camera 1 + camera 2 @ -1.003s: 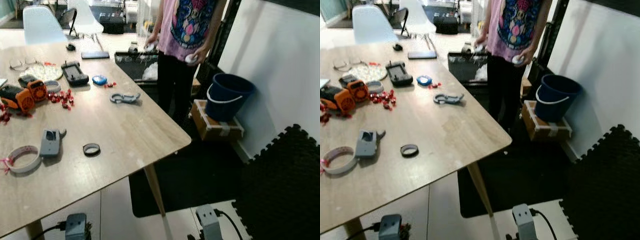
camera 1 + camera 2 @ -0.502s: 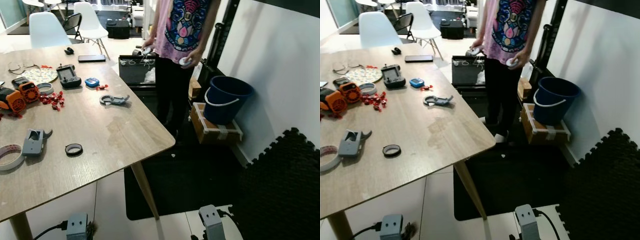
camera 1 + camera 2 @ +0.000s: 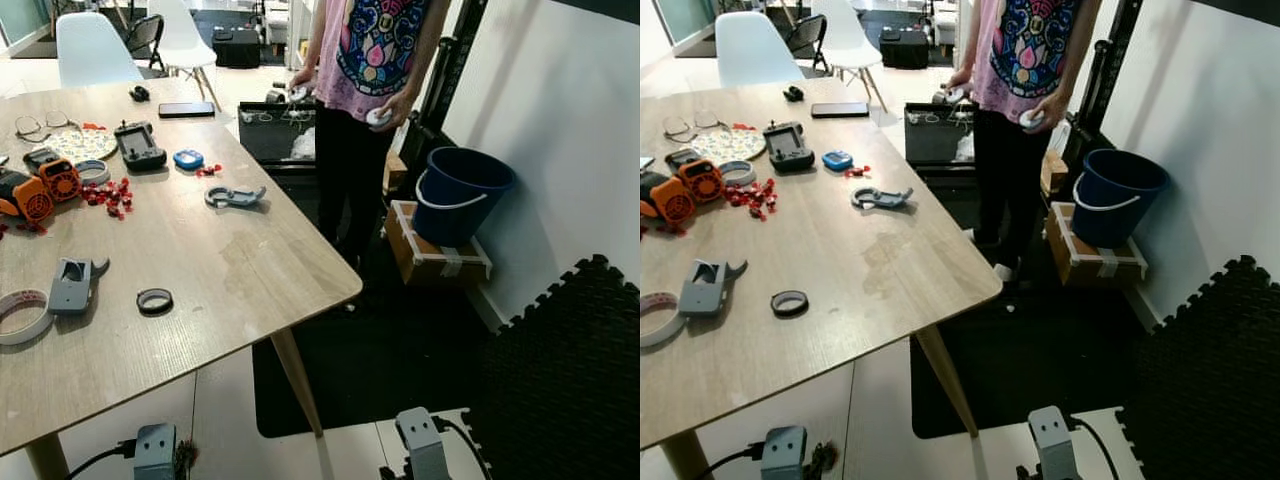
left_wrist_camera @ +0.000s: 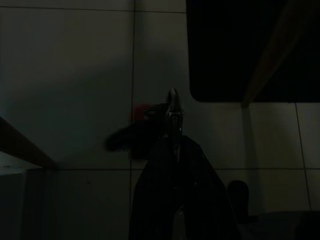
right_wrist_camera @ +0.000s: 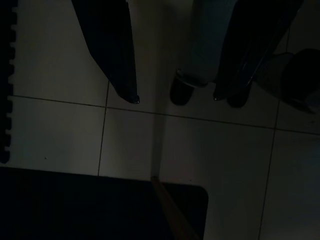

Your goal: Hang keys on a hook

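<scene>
From the left eye view we look down on a wooden table (image 3: pixel 230 270) strewn with small items: a grey carabiner-like clip (image 3: pixel 235 196), a black ring (image 3: pixel 154 300), a grey tape dispenser (image 3: pixel 72 285), red bits (image 3: pixel 108 194) and an orange tool (image 3: pixel 40 190). A person (image 3: pixel 368 90) stands past the table's far corner, a white controller in each hand. A blue bucket (image 3: pixel 458 196) sits on a cardboard box (image 3: pixel 432 252) by the white wall.

The right eye view gives us the same scene, with our two arms hanging low near the bottom edge.

In the dark left wrist view, our left gripper (image 4: pixel 173 107) has its fingers pressed together on the keys (image 4: pixel 142 120), a dim dark bunch with a red patch, above the tiled floor (image 4: pixel 70 75).

In the right wrist view, our right gripper (image 5: pixel 177 97) hangs with its fingers spread apart, holding nothing, over pale tiles and a dark mat (image 5: pixel 75 205).
</scene>
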Robot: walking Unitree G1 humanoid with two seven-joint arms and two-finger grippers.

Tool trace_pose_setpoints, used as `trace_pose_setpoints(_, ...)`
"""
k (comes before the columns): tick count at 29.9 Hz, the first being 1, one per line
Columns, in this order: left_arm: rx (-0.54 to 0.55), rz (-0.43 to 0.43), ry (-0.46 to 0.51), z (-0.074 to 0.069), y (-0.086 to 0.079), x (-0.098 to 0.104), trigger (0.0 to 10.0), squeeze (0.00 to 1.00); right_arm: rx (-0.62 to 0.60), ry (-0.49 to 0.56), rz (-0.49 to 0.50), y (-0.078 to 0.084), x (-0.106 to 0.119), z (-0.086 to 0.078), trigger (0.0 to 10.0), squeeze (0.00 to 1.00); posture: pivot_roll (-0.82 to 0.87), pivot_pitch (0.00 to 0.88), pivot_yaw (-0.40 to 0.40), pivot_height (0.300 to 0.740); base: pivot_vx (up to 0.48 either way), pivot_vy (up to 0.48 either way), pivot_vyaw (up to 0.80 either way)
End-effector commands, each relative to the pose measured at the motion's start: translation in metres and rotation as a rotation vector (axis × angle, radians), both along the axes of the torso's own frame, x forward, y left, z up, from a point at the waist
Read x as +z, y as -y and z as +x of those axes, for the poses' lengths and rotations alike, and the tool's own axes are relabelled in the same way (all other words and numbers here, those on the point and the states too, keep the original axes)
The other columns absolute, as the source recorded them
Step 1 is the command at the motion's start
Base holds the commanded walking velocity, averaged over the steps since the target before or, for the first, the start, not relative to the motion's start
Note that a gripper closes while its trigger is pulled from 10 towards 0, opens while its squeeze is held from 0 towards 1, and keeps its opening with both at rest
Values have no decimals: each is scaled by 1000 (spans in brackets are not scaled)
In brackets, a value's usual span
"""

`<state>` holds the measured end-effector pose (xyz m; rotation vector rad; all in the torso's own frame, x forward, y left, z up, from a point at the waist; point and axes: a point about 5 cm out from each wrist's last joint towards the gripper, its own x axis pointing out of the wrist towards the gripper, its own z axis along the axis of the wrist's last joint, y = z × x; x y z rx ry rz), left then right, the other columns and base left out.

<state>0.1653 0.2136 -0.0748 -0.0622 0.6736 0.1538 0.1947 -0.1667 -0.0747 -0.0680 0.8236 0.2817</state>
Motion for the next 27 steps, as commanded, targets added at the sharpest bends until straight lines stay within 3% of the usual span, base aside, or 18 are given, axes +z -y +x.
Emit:
trace_pose_setpoints(1,0,5,-5,0,-3,0,10000,0,-13,-5,1,2,0,-1,10000,0,71,40,-48,740,0,0,0)
trace_pose_setpoints(27,3,6,-5,1,-1,0,10000,0,-17,-4,-1,3,0,0,10000,0,67,41,-48,740,0,0,0)
